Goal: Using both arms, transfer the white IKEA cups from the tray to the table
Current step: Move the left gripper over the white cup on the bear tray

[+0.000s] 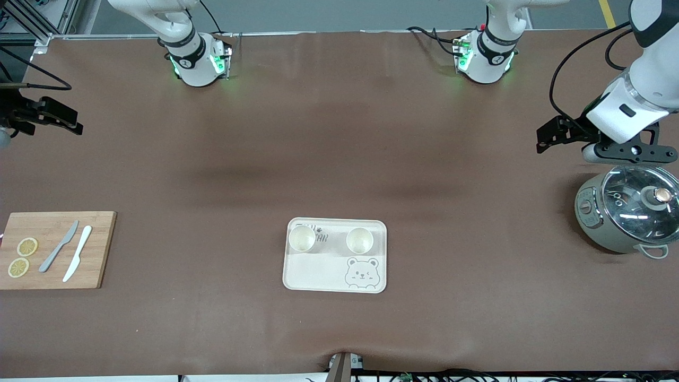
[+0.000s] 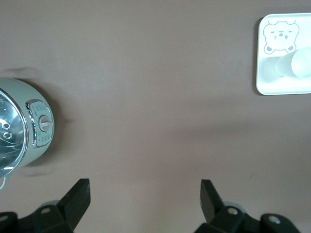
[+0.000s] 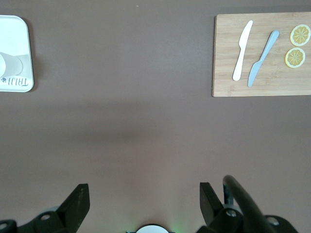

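1. Currently nothing is held: left gripper (image 1: 551, 135) is parked over bare table (image 1: 339, 132) at the left arm's end, just above the cooker (image 1: 626, 209) as the front view shows it; fingers (image 2: 77, 196) are spread wide with nothing between them.
2. Right gripper (image 1: 53, 118) is parked over bare table at the right arm's end, up from the cutting board (image 1: 53, 249) in the front view; its fingers (image 3: 77, 201) are also spread apart, empty.
3. Both cups are still on the tray (image 1: 335, 278), upright, in the half farther from the front camera. With the tray as a clock face in the front view, one cup (image 1: 301, 238) sits at about 10 o'clock, the other cup (image 1: 359, 240) at about 1 o'clock, well apart.
4. Step in hand, as judged: approach. The 1 o'clock cup is best assigned to the left arm, the 10 o'clock cup to the right arm, so crossing is avoided.
5. Each cup should be approached from above with fingers straddling the wall, one inside and one outside, or around the whole body if the opening allows.
6. Descent should be stopped short of the tray floor; the raised rim should be cleared on lift-out.
7. Cups are tapered and smooth, so slip is likely; a straight lift is advised, then set-down on the table on each arm's own side of the tray.
8. Knives (image 1: 69, 252) and lemon slices (image 1: 22, 257) on the board are irrelevant.
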Available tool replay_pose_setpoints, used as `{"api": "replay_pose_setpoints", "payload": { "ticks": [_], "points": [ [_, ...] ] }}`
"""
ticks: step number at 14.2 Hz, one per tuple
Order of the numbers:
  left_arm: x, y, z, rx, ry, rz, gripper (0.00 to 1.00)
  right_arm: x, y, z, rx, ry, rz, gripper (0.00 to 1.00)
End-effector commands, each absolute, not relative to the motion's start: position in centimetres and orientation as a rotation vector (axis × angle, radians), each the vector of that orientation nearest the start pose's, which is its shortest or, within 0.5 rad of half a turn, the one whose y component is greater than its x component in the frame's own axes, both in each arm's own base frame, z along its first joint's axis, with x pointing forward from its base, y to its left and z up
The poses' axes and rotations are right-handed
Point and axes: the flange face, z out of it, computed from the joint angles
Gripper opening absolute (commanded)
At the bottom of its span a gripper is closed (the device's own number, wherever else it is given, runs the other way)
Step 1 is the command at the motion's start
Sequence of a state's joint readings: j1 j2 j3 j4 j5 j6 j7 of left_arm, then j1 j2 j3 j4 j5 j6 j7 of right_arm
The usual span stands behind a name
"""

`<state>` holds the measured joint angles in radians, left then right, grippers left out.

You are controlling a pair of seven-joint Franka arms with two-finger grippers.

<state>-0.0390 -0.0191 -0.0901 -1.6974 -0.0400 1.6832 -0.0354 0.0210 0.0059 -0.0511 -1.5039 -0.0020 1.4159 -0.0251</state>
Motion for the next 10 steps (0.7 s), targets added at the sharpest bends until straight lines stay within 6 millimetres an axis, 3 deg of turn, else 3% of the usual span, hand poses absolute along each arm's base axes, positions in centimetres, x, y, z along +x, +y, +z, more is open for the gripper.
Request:
{"api": "replay_pose_setpoints", "payload": {
  "ticks": [1, 5, 7, 8, 10],
  "points": [
    [55.1, -7.5, 59.0, -3.181, 0.149, 0.001, 1.0, 53.7, -2.0, 64.1, -3.12, 0.047, 0.153, 1.0],
    [55.1, -8.0, 59.2, -3.179, 0.198, -0.007, 1.0, 53.8, -1.7, 64.0, -3.12, 0.043, 0.153, 1.0],
    [55.9, -9.9, 58.0, -3.2, 0.202, -0.014, 1.0, 53.8, -1.7, 64.0, -3.12, 0.043, 0.153, 1.0],
    [56.0, -11.8, 57.9, -3.216, 0.2, -0.043, 1.0, 53.8, -1.7, 64.1, -3.121, 0.043, 0.146, 1.0],
    [55.8, -13.5, 57.8, -3.223, 0.067, -0.054, 1.0, 53.8, -1.6, 64.2, -3.121, 0.04, 0.141, 1.0]
  ]
}}
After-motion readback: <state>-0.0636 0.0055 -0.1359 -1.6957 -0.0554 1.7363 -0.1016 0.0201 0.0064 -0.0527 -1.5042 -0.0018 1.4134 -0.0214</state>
